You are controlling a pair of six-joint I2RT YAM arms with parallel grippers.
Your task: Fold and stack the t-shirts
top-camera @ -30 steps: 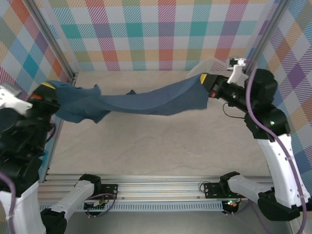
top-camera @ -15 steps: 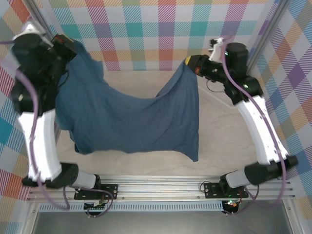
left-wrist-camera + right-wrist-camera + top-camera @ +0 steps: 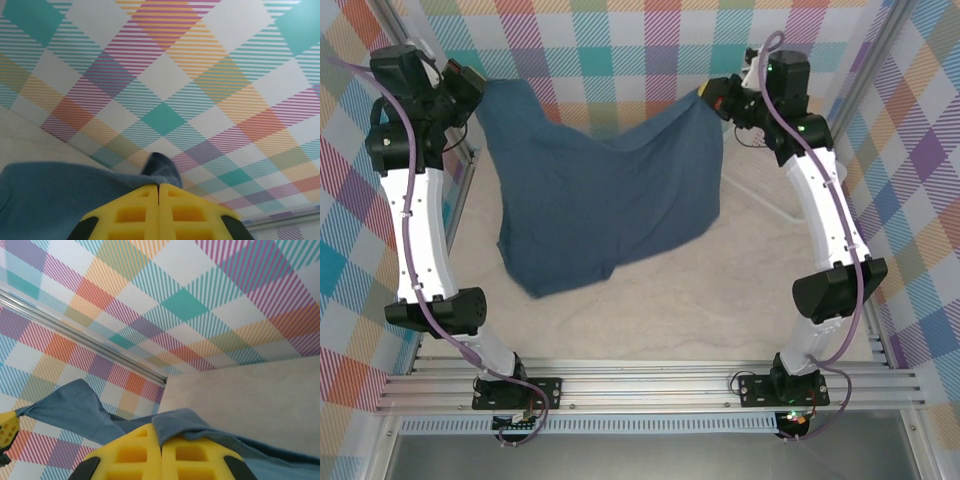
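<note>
Yellow plastic fingers (image 3: pixel 130 215) of the left jaws are pressed flat together, clenched on a bunched corner of the slate-blue t-shirt (image 3: pixel 600 200). From the left wrist, the cloth pokes up past their tips. The right jaws match them, yellow fingers (image 3: pixel 135 452) shut tight with a fold of blue fabric lapped over them. Both sets of jaws are held high above the far side of the counter (image 3: pixel 740 300), pointing inward towards each other. Behind them the left arm (image 3: pixel 415 220) rises from the counter's near-left edge and the right arm (image 3: pixel 820 210) from its near-right edge, each stretched tall and bent over at the wrist. The t-shirt is strung between the two grips, its top edge running left to right across the counter and sagging in the middle. The rest hangs down as a broad sheet, the left side dropping lower than the right. Whether its lowest corner touches the counter I cannot tell.
</note>
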